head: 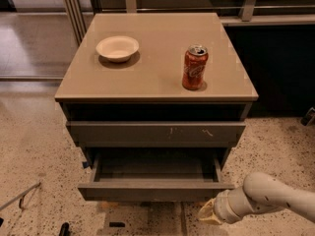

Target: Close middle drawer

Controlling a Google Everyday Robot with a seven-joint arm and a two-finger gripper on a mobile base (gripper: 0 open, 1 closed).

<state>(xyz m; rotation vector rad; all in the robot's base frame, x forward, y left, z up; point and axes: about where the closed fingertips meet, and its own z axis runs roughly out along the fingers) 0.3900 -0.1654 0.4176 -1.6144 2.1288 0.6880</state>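
The middle drawer [152, 190] is pulled out from the tan cabinet, its dark-grey plain front facing me and its inside empty. Above it sits the wider grey front with white scuff marks [155, 131], pushed in. The lowest front is hidden under the open drawer. My gripper [206, 214] is at the end of the white arm, low at the right, just below and in front of the drawer's right front corner, apart from it.
A cream bowl [117, 48] and a red soda can [195, 67] stand on the cabinet top [152, 77]. Speckled floor lies all around. A metal bar [19, 196] lies at lower left. Dark panels stand at the right.
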